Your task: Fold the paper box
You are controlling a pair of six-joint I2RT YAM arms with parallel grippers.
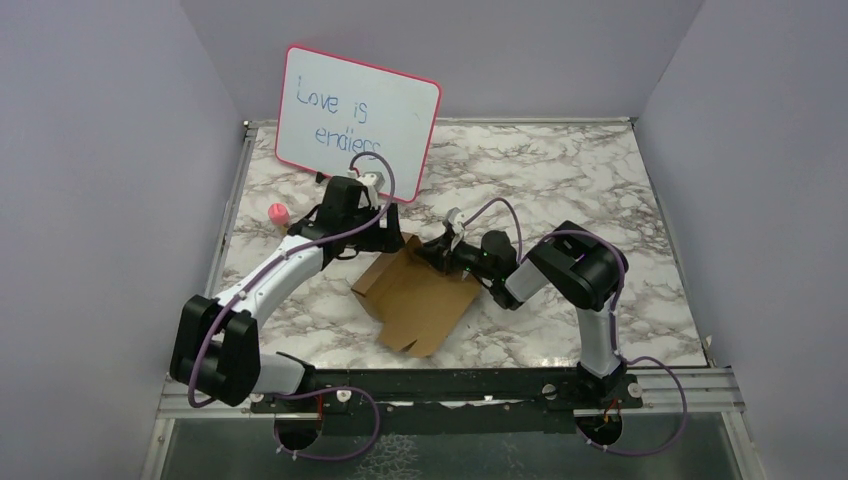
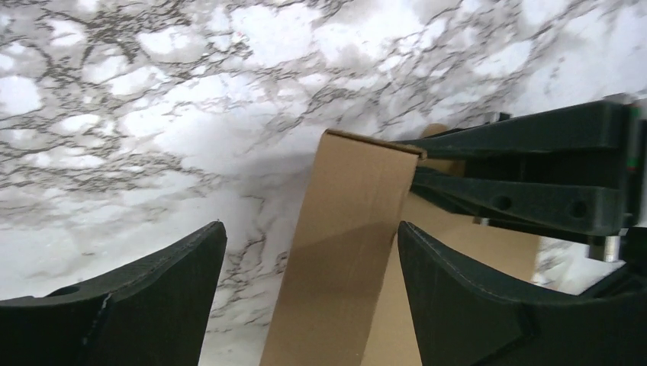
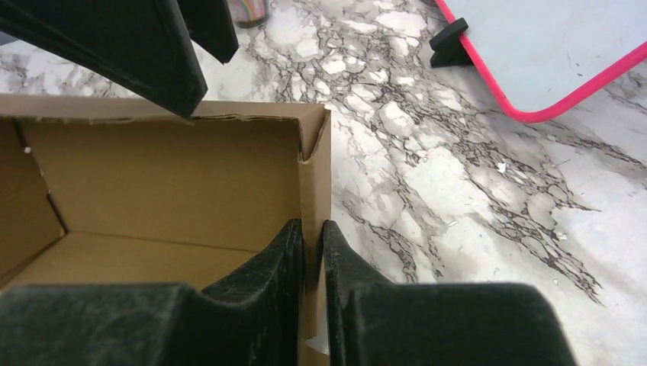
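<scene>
Paper box (image 1: 420, 295): part-formed, some walls raised, a broad panel lying flat, on the marble table (image 1: 560, 180) directly under both grippers.
Right gripper (image 3: 313, 229): pinched tight on an upright wall, one finger inside, one outside.
Left gripper (image 2: 309, 229): jaws wide, straddling a standing wall, holding nothing.
Remaining, I'd judge: securing the walls and closing the lid.

The top camera looks down from high at the near side, taking in the whole table (image 1: 560, 170). The 2 wrist cameras sit close, facing the paper box (image 1: 420, 300) from opposite sides; all 3 views share it.
</scene>
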